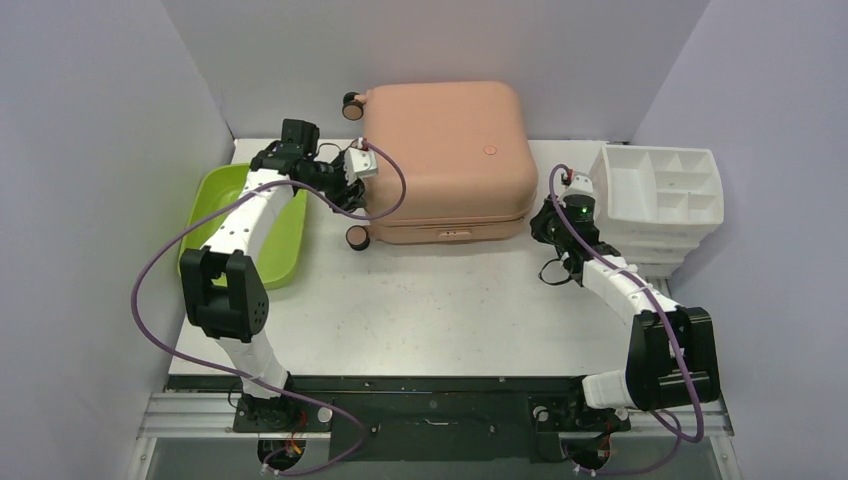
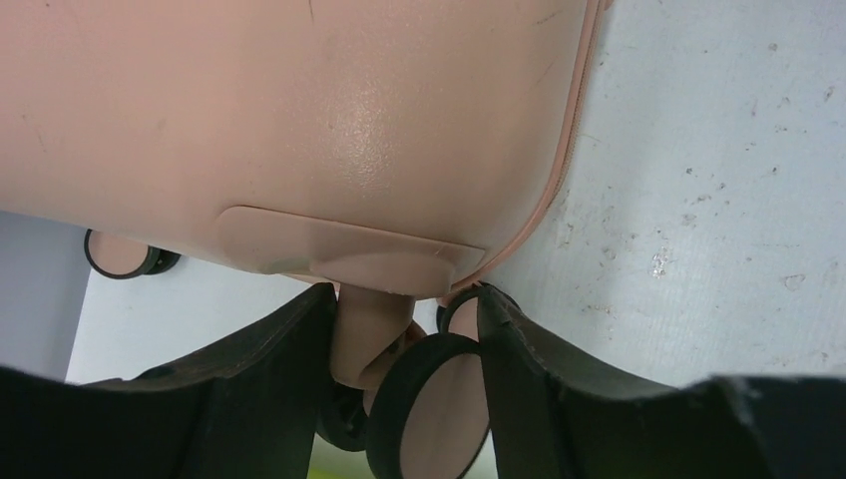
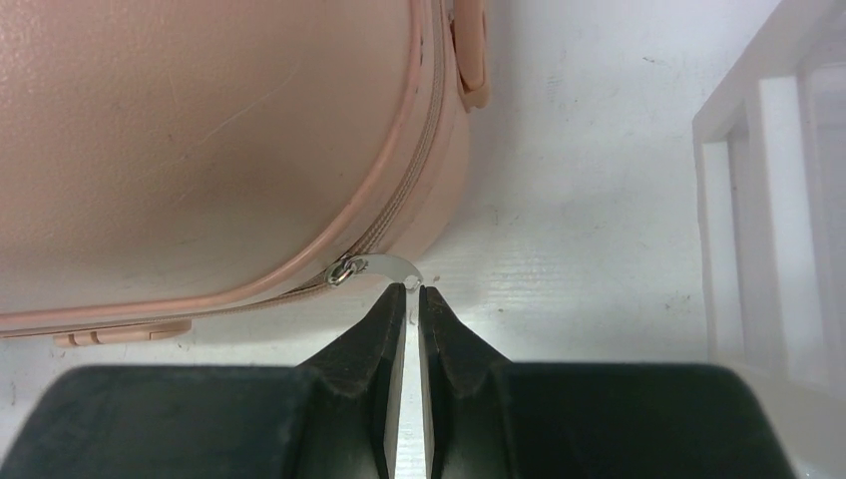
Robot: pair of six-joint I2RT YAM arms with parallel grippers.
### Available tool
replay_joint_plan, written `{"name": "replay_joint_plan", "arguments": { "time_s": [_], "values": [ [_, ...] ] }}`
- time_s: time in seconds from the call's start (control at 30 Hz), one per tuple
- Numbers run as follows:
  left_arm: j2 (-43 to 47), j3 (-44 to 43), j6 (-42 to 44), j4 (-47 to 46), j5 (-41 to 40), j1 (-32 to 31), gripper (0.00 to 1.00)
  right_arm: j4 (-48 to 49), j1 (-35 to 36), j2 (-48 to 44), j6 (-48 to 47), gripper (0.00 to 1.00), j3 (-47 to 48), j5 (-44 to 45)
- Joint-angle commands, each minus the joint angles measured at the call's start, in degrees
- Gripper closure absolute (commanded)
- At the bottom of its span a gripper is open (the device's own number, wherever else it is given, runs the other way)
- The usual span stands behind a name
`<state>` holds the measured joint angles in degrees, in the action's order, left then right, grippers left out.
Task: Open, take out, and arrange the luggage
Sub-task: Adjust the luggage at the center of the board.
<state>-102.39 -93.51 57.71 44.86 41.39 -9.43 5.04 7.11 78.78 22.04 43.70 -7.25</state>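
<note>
Now, luggage: the salmon-pink luggage [image 1: 450,150] lies flat at the far middle of the counter [image 1: 430,310], lid down, round logo [image 1: 489,150] facing up.
Wheel side: it's turned to the left, and one caster [image 1: 352,105] pokes out at the far left corner.
Left hand: the left hand [image 2: 404,299] is right up against that wheel side, its dark fingers [image 2: 289,349] standing partly apart.
Between those fingers: a caster wheel [image 2: 431,409], black rim with a pink face, and its pink stem, one finger on each side and both very close to it.
Squeezing or not: I cannot tell from the left wrist view; the fingers straddle the caster, that much is plain.
Right hand: the right hand [image 3: 412,294] sits at the case's near right corner, fingers narrowed to a sliver.
What it has: the tips pinch the end of the silver zipper pull [image 3: 384,266], which hangs off the slider at the rounded corner.
Zipper: the zipper [image 3: 424,170] runs along the seam and round that corner.
Left of the case: a lime-green tub [image 1: 290,245] on the counter, partly under the left arm.
Right of the case: a white organizer [image 1: 660,185] with open compartments, just beyond the right arm.
</note>
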Motion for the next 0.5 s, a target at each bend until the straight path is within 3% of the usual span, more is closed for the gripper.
{"name": "replay_joint_plan", "arguments": {
  "time_s": [0.0,0.1,0.27,0.47],
  "values": [
    [0.7,-2.3,1.7,2.9,2.0,0.5,0.55,3.6,-0.4,-0.3,0.8,0.93,1.7,1.5],
    [0.3,-2.8,2.3,3.5,1.1,0.3,0.70,3.6,-0.4,-0.3,0.7,0.93,1.7,1.4],
    [-0.9,-4.0,2.8,5.0,0.3,-0.2,0.86,3.7,-0.4,-0.3,0.6,0.93,1.8,1.3],
    [-0.6,-2.3,2.9,4.8,-1.5,-0.2,0.99,5.8,-0.1,-0.8,-4.2,0.77,1.3,-4.4]
  ]
}}
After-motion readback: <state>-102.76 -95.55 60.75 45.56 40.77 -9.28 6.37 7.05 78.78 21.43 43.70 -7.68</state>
